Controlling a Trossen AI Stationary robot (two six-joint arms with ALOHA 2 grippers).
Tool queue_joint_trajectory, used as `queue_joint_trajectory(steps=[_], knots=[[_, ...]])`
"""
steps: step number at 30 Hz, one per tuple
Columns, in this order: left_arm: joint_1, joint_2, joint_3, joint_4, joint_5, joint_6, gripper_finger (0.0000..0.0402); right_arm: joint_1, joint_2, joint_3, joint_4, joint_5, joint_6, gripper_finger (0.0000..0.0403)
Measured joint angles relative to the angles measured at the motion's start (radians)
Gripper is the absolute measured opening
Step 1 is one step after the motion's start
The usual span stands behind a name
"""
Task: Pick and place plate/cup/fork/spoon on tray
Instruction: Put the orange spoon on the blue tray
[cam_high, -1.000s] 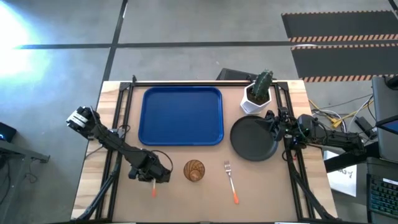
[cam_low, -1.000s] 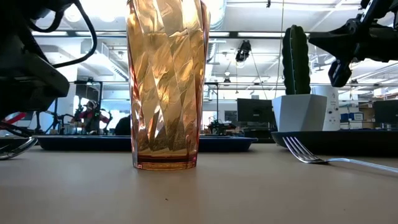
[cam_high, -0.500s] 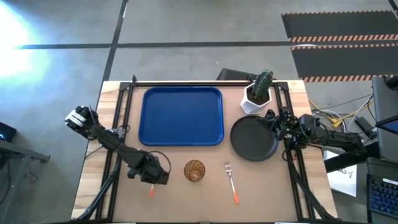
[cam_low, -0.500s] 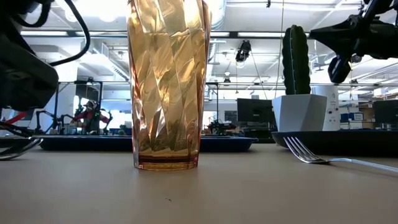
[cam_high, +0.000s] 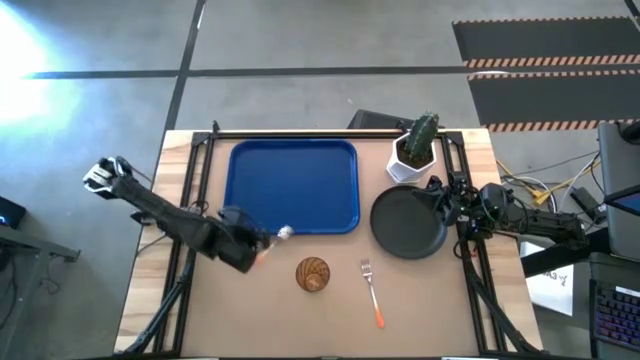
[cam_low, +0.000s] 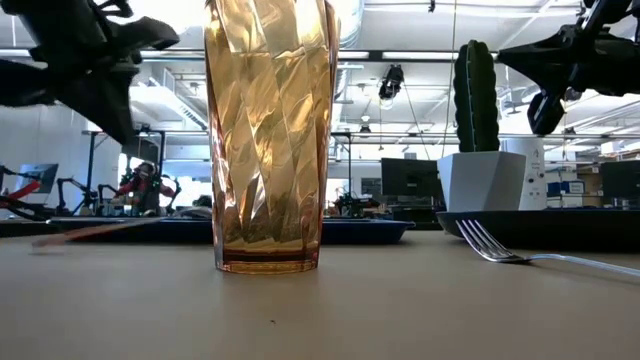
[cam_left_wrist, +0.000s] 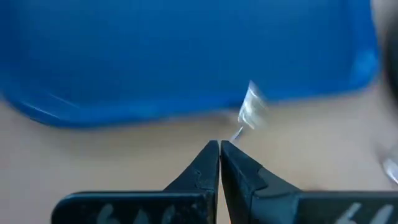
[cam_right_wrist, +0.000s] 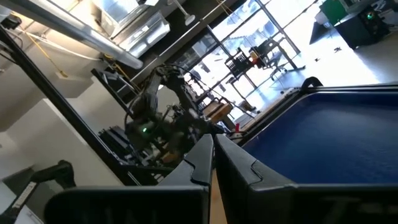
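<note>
The blue tray lies at the far middle of the table. My left gripper hangs just off the tray's near left corner, shut on nothing, with the spoon below it; its silver bowl sticks out past the fingertips toward the tray. The amber cup stands upright on its base, with the fork lying flat to its right. The black plate rests right of the tray. My right gripper is shut and hovers above the plate's far right rim, apart from it. My left gripper has nothing between its two shut fingers. An orange bit of the spoon's handle shows below the tips. The thin metal neck and the bowl run on toward the tray.
A white pot with a green cactus stands at the far right, just beyond the plate. Black rails run along the table's left, far and right sides. Bare tabletop lies between the tray's near edge and the cup.
My left gripper has gone up and toward the far edge, to the tray's near left corner. The spoon's bowl now points toward the tray.
</note>
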Motion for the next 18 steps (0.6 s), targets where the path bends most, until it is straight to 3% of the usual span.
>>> queue_joint_trajectory(steps=[2,10,18], knots=[[0.037,-0.023,0.003,-0.079,0.005,0.023,0.0001,0.000,0.000,0.000,0.000,0.000,0.000,0.0009],[0.138,-0.076,0.001,-0.038,0.008,0.179,0.0000,0.000,0.000,0.000,0.000,0.000,0.000,0.0009],[0.134,0.022,-0.010,0.097,0.120,0.271,0.0000,0.000,0.000,0.000,0.000,0.001,0.000,0.0009]])
